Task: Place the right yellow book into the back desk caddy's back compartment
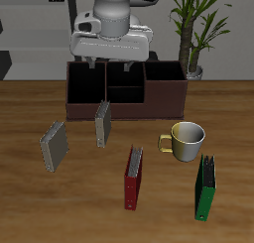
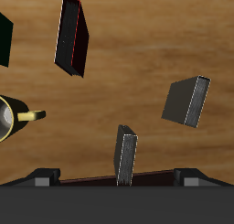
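The right yellow book (image 1: 55, 145) is a small grey-tan hardback that stands upright on the table well in front of the caddy; the wrist view shows it too (image 2: 187, 101). Its twin (image 1: 102, 123) stands upright close to the caddy's front wall, and appears under the hand in the wrist view (image 2: 125, 156). The back desk caddy (image 1: 79, 108) is a long dark maroon box at the table's back. Its narrow middle section (image 1: 124, 78) is partly covered by my hand. My gripper (image 1: 107, 62) (image 2: 114, 179) hangs above the caddy, open, with nothing between its fingers.
A red book (image 1: 133, 178) (image 2: 73, 36) and a green book (image 1: 205, 187) stand near the table's front edge. A pale mug (image 1: 187, 140) (image 2: 9, 118) sits between them and the caddy. A potted plant (image 1: 193, 29) stands behind the caddy's end.
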Robot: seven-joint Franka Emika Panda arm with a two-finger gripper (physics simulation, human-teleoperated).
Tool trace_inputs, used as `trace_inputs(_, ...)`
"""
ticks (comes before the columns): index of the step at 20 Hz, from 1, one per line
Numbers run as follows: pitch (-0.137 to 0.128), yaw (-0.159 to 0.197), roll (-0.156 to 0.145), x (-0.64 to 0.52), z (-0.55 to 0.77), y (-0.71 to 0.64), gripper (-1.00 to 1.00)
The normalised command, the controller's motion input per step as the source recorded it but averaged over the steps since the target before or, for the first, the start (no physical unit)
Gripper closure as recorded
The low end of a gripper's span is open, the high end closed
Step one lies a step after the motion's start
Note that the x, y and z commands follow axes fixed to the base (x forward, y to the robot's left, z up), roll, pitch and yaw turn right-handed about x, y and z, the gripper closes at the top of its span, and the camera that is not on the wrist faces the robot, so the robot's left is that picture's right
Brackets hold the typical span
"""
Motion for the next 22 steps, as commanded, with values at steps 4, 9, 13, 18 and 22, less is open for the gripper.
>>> trace_inputs(4, -0.021, 0.031, 0.027, 0.23, 0.07, -0.26, -1.00)
trace_inputs(9, -0.023, -0.012, 0.009, 0.15, 0.05, -0.25, -1.00)
trace_inputs(13, -0.037, -0.052, 0.007, 0.14, 0.04, -0.33, -1.00)
trace_inputs(18, -0.006, -0.046, -0.047, 0.15, 0.03, -0.30, -1.00)
trace_inputs(22, -0.012, -0.047, -0.046, 0.15, 0.00, -0.28, -1.00)
